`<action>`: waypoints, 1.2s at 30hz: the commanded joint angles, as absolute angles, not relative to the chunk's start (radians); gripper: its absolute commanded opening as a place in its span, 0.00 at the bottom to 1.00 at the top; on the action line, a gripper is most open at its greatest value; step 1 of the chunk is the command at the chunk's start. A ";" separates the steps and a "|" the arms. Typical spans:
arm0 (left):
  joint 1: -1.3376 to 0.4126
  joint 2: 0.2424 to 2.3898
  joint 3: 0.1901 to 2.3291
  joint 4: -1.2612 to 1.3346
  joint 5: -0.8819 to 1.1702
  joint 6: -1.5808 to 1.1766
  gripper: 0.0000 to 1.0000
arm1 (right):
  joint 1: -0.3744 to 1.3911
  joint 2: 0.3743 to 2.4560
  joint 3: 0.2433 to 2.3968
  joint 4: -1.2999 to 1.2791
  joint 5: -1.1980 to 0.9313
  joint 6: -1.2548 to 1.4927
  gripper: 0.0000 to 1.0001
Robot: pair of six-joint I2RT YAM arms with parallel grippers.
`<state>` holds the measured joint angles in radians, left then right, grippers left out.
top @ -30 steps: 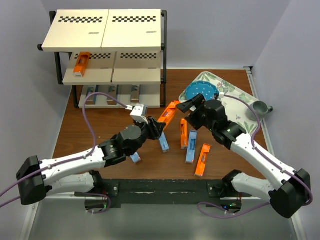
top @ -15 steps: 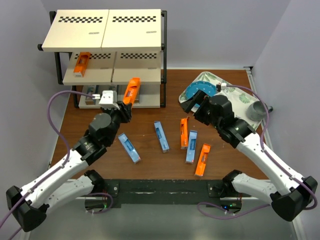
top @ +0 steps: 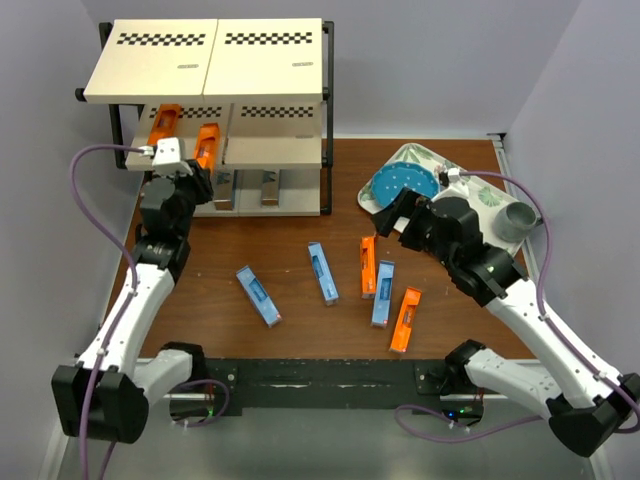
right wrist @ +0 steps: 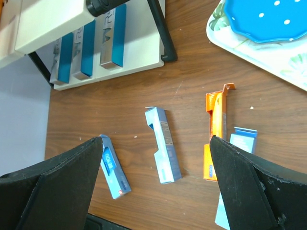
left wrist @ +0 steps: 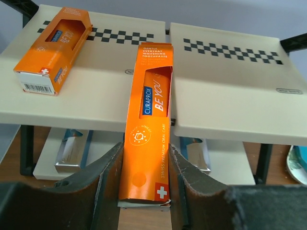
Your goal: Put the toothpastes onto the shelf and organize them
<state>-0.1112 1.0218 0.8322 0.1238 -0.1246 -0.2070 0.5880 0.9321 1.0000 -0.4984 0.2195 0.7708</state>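
My left pincer [left wrist: 145, 151] is clamped on an orange toothpaste carton [left wrist: 148, 115], centre frame, its far end over the middle board of the shelf [left wrist: 230, 96]. I'd slide it deeper, parallel to the second orange carton [left wrist: 50, 48] at upper left, before releasing (label up). It's long, bright orange, with white lettering and a white cross. My right pincer [right wrist: 156, 143] gapes wide, empty.

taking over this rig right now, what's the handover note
Left gripper: shut on an orange toothpaste, held over the shelf's middle board, not yet released.
Right gripper: open, empty, above the table.
Done: one orange carton lies on the middle board; three silver-grey cartons lie on the bottom board.
Left: five on the table, three light blue cartons and two orange ones.
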 commanded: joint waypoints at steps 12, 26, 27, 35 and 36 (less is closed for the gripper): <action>0.028 1.287 1.005 0.531 0.035 -0.195 0.29 | 0.586 0.851 1.014 -0.552 0.319 0.614 0.98; 0.028 1.410 0.988 0.705 0.014 -0.209 0.37 | 0.586 0.871 0.970 -0.506 0.374 0.540 0.98; 0.028 1.413 0.982 0.719 0.011 -0.210 0.38 | 0.586 0.873 0.966 -0.505 0.374 0.538 0.98; 0.028 1.471 0.965 0.796 0.017 -0.225 0.41 | 0.584 0.879 0.953 -0.503 0.388 0.532 0.98; 0.028 1.480 0.965 0.802 0.021 -0.233 0.42 | 0.583 0.880 0.953 -0.503 0.390 0.529 0.98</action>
